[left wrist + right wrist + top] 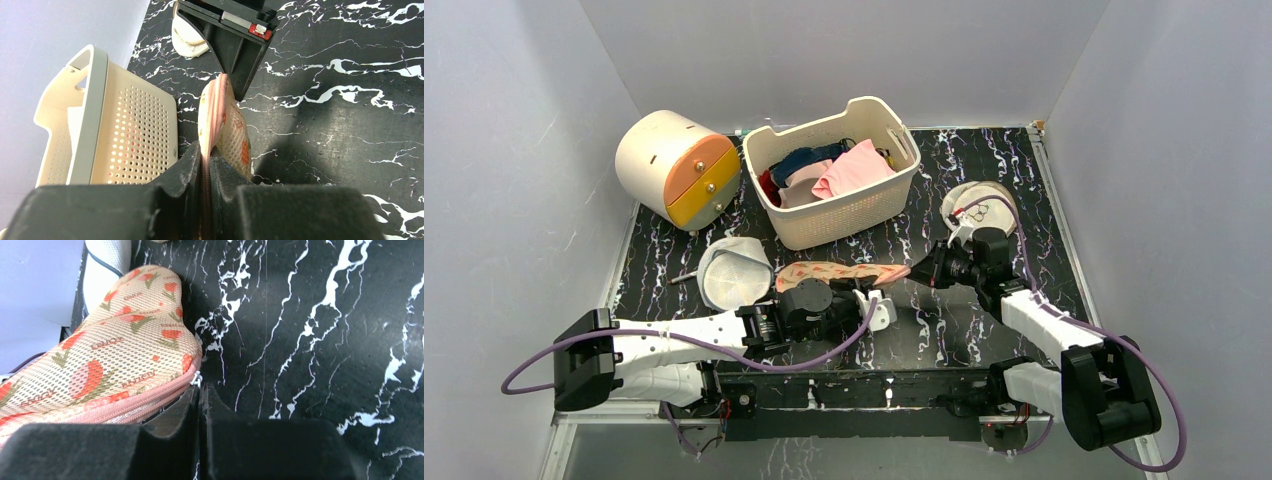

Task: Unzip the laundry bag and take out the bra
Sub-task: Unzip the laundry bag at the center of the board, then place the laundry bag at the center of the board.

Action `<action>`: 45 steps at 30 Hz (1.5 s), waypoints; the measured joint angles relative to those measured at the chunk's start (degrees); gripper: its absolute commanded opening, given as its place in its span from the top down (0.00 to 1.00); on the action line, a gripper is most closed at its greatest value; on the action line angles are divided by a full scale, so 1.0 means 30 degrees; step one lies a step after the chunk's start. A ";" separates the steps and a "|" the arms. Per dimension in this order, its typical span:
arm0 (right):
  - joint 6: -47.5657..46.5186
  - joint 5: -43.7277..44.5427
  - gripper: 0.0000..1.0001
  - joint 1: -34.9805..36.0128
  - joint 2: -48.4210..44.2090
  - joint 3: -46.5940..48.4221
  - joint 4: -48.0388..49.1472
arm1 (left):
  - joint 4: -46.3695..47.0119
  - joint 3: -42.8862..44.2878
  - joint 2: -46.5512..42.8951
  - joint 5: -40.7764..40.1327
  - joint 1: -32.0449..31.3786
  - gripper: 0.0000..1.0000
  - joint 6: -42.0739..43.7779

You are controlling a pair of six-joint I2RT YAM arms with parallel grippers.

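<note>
Left hand (pixel 204 154) clamps laundry bag (pixel 227 127) rim | right hand (pixel 200 392) closed beside zipper pull (pixel 196 380)

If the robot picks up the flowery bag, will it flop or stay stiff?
Probably floppy: the laundry bag is soft mesh fabric that bends where the left gripper pinches its pink edge. It looks light for its size, being thin netting. It likely won't roll, since it is long and flattish, not round.
</note>
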 measured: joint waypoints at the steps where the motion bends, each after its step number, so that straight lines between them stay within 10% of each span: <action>1: 0.0146 -0.0117 1.00 -0.0007 0.0117 -0.0226 0.0641 | 0.0015 0.0000 -0.0007 0.0000 0.0000 1.00 -0.0080; 29: 0.1319 -0.1311 0.97 -0.0036 0.0262 -0.3519 0.8291 | -0.0058 -0.0219 -0.1501 0.2055 0.0036 1.00 -0.1290; 34: 0.1268 0.0707 0.68 -0.0036 -0.0284 -0.2310 0.4517 | 0.0153 -0.0080 -0.0466 0.1341 0.0029 1.00 -0.1290; 45: 0.1741 0.8546 0.44 -0.0189 -0.5370 0.0896 -0.5829 | 0.1348 0.0102 0.2506 0.0036 0.0007 1.00 -0.2178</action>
